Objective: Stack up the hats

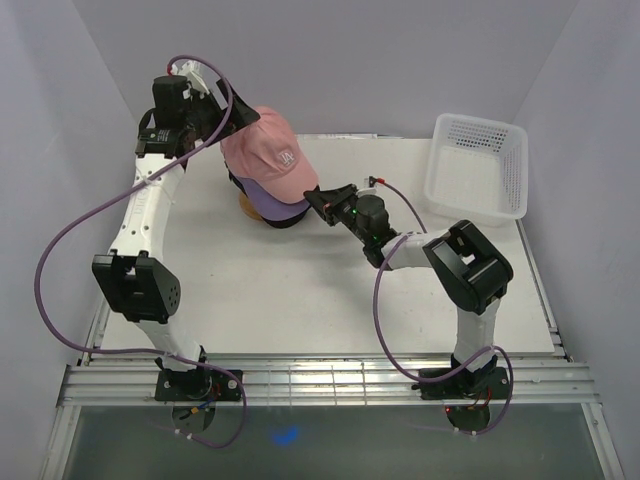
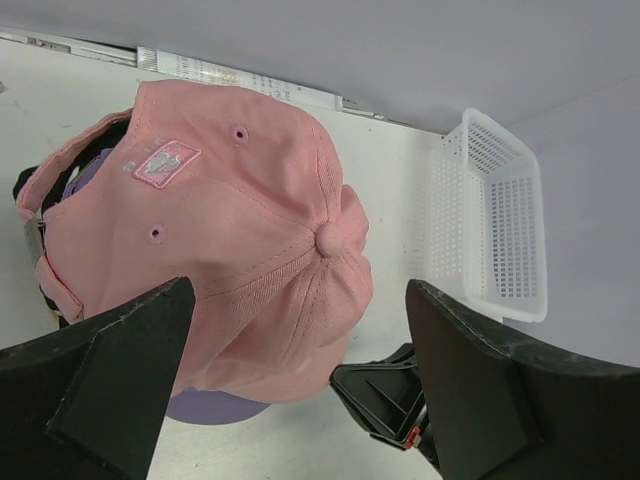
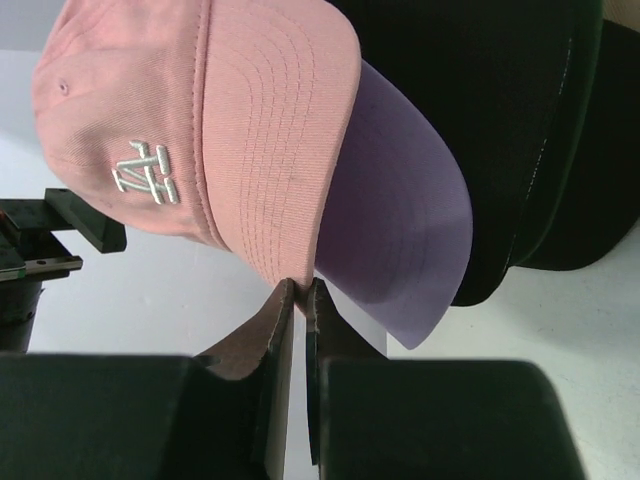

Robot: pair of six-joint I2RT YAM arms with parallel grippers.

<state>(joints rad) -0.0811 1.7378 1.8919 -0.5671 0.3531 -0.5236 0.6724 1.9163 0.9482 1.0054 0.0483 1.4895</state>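
My left arm [image 1: 150, 205] reaches far forward, the left gripper [image 2: 300, 290] pointing mostly sideways with jaws spread wide. My right arm [image 1: 468, 265] folds inward, the right gripper [image 3: 298, 292] pinched tight on the pink cap [image 3: 200, 120] at its brim.

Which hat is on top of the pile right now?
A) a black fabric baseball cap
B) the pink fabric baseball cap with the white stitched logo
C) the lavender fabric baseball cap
B: the pink fabric baseball cap covers the pile, and only the brims of the lavender cap and the black caps peek out beneath it.
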